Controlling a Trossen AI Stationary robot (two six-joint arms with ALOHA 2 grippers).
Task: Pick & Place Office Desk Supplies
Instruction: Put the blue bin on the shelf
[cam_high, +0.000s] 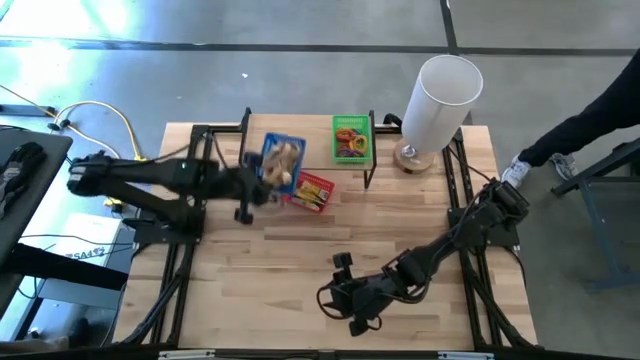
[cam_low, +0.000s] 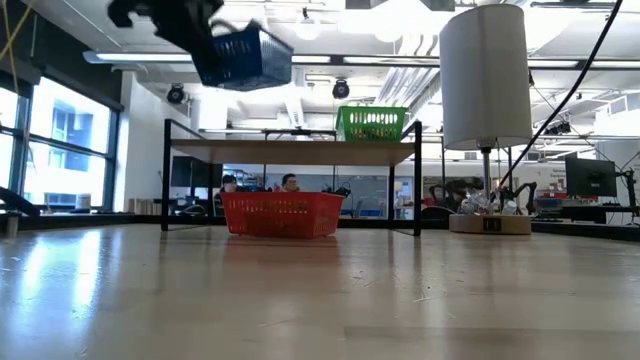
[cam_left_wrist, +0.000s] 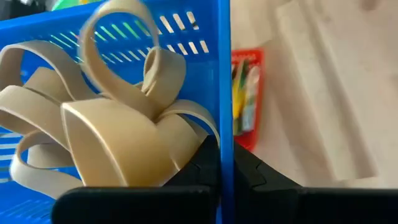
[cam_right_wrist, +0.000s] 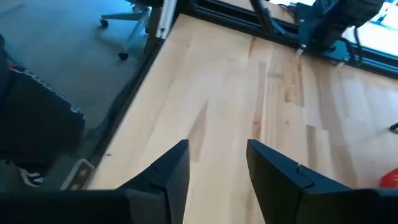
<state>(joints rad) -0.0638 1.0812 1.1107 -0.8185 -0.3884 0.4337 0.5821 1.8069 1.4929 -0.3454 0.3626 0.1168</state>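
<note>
A blue basket (cam_high: 283, 160) holding pale tan bands (cam_left_wrist: 118, 124) hangs high above the table, also seen in the low view (cam_low: 242, 57). My left gripper (cam_left_wrist: 225, 155) is shut on it, coming in from the table's left (cam_high: 256, 188). A red basket (cam_high: 313, 190) with small yellow pieces rests on its base on the table (cam_low: 282, 213). A green basket (cam_high: 351, 138) with coloured loops sits on a raised shelf (cam_low: 300, 150). My right gripper (cam_high: 330, 296) stands open over bare wood near the front edge, its fingers (cam_right_wrist: 174, 168) around nothing. My left gripper pinches the blue basket's upright side wall (cam_left_wrist: 225, 118) between its two fingers, one finger inside the basket and one outside. It reaches the basket from the table's left side, slanting down. The basket is lifted clear of the table and tilted.
A tall white cylinder lamp (cam_high: 440, 95) on a round wooden base stands at the back right. The black-framed shelf (cam_high: 300, 135) spans the back middle. Open wood (cam_high: 260, 270) lies between both arms. A person's leg and shoe (cam_high: 520, 170) show beyond the right edge.
</note>
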